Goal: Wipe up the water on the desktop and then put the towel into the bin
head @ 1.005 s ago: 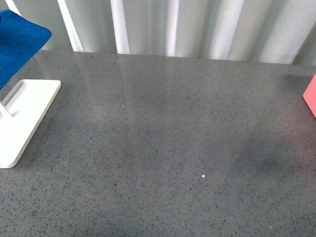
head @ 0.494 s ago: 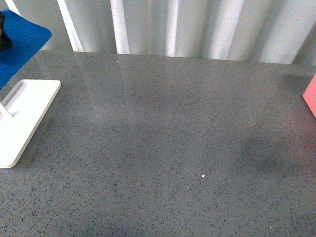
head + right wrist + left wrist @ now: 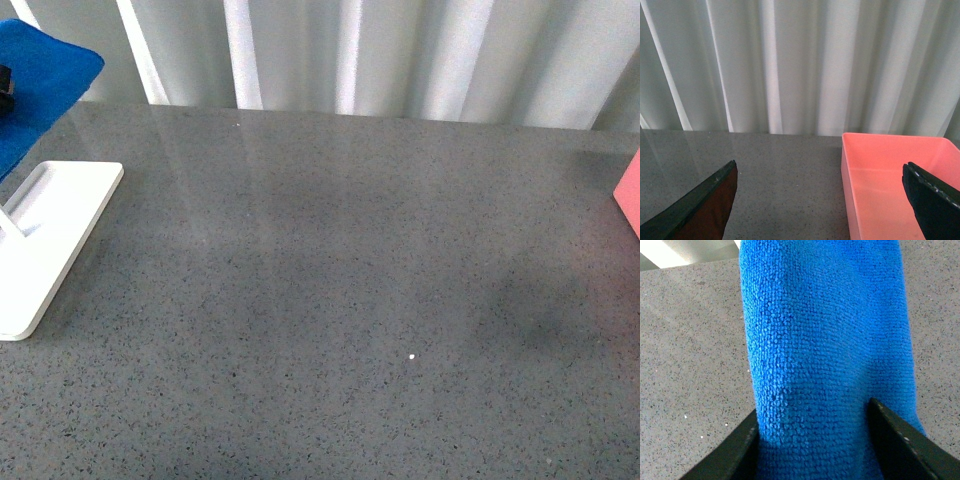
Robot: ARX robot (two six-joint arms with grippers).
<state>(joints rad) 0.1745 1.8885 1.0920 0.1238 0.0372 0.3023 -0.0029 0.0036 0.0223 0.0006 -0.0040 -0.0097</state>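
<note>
The blue towel (image 3: pixel 40 85) hangs over a white stand at the far left of the grey speckled desktop (image 3: pixel 340 280). A dark bit of my left gripper (image 3: pixel 4 82) shows at the frame's left edge, against the towel. In the left wrist view the towel (image 3: pixel 825 340) fills the middle, and my left gripper (image 3: pixel 812 415) is open with one finger (image 3: pixel 737 452) on each side of the cloth. My right gripper (image 3: pixel 819 167) is open and empty above the desktop, beside the pink bin (image 3: pixel 890 185). I cannot make out water on the desktop.
The stand's white base (image 3: pixel 50 230) lies on the desktop at the left. The pink bin's corner (image 3: pixel 630 195) shows at the right edge. White curtains (image 3: pixel 380 50) hang behind the far edge. A small white speck (image 3: pixel 412 356) lies near the middle front.
My left gripper has come into the front view at the left edge, by the towel, and now shows a little lower than half a second ago. The towel and stand have not moved.
</note>
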